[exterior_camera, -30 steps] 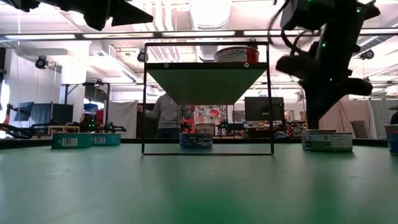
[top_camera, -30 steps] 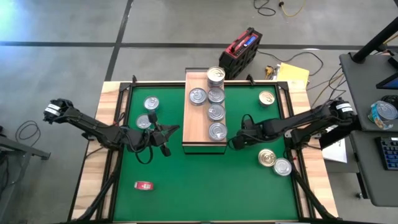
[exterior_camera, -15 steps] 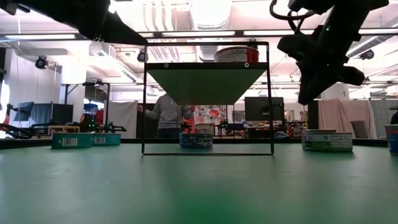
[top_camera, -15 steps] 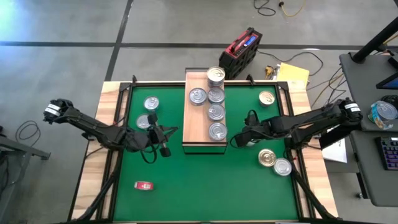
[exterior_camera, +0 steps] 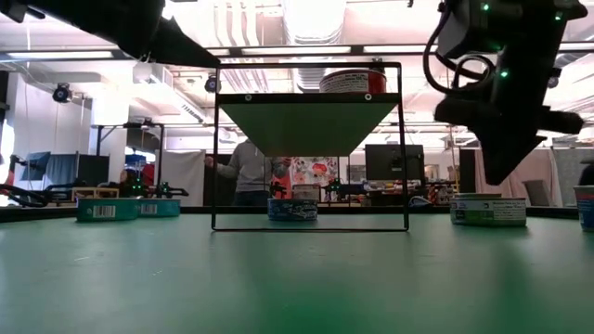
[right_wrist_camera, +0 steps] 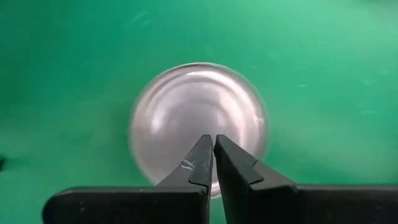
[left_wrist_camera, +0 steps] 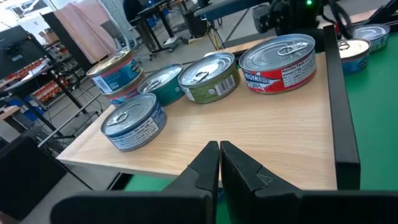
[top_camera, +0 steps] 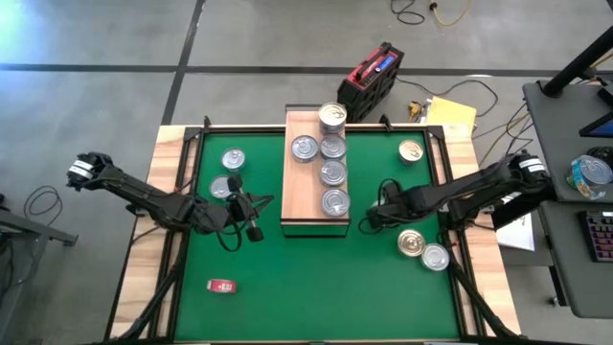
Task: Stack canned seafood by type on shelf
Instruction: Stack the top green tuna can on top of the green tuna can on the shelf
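Right gripper [top_camera: 368, 222] is held over the green mat [top_camera: 316, 278] just off the shelf's near right corner, fingers pressed together, nothing held. Left gripper [top_camera: 254, 217] is parked off the shelf's near left corner, also closed and empty.

Shelf [top_camera: 302, 192] is set lengthwise at mat centre, reaching to the far edge. Six cans are seen on it: a stack [top_camera: 331, 117] at the far end, then a pair and two singles in a row toward the near end. Loose cans are left on the mat: two silver [top_camera: 233, 159] near the far left edge, one gold [top_camera: 411, 150] at the far right, one gold [top_camera: 412, 243] touching one silver [top_camera: 435, 257] by the right edge. A silver lid [right_wrist_camera: 198, 124] is framed past the right fingers; which can it is cannot be told.

Step judged: reach for a loose right-side can. Fingers should be opened before descent, centred across the can's width, lowered to the rim, closed gently. The neighbouring can could be knocked. Label type should be matched before stacking.

Small red object [top_camera: 221, 285] is lying near the near left corner.

Mat is bordered by a wood table [top_camera: 144, 278]. Concrete floor, cables, a red-black case [top_camera: 374, 77] are noted beyond the far edge. A person [exterior_camera: 246, 172] is visible in a lit workshop behind.
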`<state>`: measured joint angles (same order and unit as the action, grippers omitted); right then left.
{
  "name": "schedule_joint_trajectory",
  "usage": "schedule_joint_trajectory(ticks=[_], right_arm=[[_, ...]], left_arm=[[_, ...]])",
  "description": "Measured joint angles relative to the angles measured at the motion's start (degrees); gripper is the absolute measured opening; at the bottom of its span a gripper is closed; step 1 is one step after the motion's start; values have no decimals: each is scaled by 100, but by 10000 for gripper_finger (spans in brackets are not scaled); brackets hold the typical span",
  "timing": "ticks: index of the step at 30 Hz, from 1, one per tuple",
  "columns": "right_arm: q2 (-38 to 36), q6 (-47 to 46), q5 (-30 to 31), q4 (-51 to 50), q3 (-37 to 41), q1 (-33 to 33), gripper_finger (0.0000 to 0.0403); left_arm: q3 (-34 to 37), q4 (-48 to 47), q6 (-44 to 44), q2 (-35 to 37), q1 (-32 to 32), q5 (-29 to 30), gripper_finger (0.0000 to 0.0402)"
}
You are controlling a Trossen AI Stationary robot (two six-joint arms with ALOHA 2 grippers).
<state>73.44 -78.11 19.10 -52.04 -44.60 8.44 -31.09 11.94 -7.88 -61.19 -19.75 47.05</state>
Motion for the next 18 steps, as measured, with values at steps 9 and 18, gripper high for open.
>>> schedule_joint_trajectory(ticks=[9, 18], right_arm=[[535, -309, -151, 290, 0, 292, 12], [568, -301, -265, 626, -7, 533, 12]], left_arm=[[2, -2, -12, -1, 0, 0, 0], [2, -2, -13, 0, 0, -1, 0]])
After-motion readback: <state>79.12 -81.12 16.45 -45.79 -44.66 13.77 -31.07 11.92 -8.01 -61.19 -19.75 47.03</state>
